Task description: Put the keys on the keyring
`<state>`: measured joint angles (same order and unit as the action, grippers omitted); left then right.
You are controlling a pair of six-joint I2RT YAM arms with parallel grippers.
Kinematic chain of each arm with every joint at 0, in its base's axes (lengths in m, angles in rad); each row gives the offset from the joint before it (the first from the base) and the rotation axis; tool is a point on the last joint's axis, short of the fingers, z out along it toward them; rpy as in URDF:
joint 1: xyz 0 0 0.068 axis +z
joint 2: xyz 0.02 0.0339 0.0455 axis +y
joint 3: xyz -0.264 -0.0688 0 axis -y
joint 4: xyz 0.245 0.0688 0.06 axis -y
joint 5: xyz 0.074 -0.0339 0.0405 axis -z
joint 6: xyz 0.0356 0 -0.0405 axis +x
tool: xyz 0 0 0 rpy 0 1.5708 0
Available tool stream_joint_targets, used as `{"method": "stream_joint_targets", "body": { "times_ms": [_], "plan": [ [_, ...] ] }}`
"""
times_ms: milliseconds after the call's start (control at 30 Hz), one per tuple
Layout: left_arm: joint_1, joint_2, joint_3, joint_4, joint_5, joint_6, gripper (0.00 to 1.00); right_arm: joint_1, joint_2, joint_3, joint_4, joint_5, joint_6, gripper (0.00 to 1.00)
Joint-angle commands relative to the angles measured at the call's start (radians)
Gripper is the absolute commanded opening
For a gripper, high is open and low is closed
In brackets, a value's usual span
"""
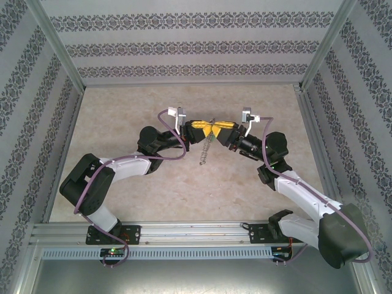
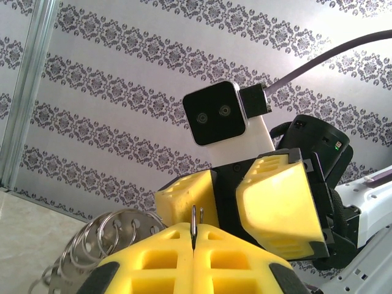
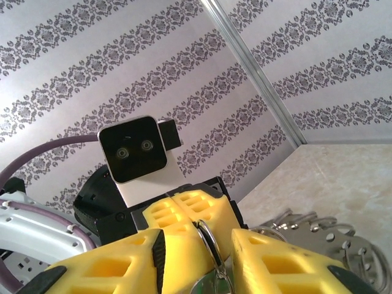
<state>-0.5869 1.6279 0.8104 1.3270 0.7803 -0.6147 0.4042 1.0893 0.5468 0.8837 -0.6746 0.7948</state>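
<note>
Both grippers meet tip to tip above the middle of the table. My left gripper (image 1: 201, 125) (image 2: 193, 237) is shut on the thin wire of the keyring (image 2: 193, 217) (image 3: 207, 236), which stands edge-on between its yellow pads. My right gripper (image 1: 222, 126) (image 3: 196, 245) is open, one finger on each side of that wire. The ring's fringe of small loops (image 1: 205, 152) (image 2: 101, 242) (image 3: 318, 236) hangs below and to the side. A small silvery-green piece (image 3: 210, 286) shows low between my right fingers; I cannot tell whether it is the key.
Patterned walls and aluminium posts (image 1: 61, 55) enclose the beige table (image 1: 184, 190) on three sides. Both arms bend inward from the near rail (image 1: 196, 231). Bare tabletop lies around the hanging loops.
</note>
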Motion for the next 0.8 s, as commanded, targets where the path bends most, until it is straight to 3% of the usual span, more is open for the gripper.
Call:
{"method": "stream_joint_targets", "body": {
  "times_ms": [0, 567, 767],
  "plan": [
    [0.005, -0.017, 0.033, 0.095, -0.009, -0.014, 0.00, 0.011, -0.009, -0.013, 0.058, -0.015, 0.004, 0.34],
    [0.006, -0.009, 0.036, 0.095, -0.010, -0.013, 0.00, 0.018, 0.019, -0.015, 0.092, -0.025, 0.012, 0.10],
    [0.005, -0.007, 0.036, 0.095, -0.006, -0.014, 0.00, 0.022, 0.035, -0.004, 0.111, -0.033, 0.017, 0.15]
  ]
}}
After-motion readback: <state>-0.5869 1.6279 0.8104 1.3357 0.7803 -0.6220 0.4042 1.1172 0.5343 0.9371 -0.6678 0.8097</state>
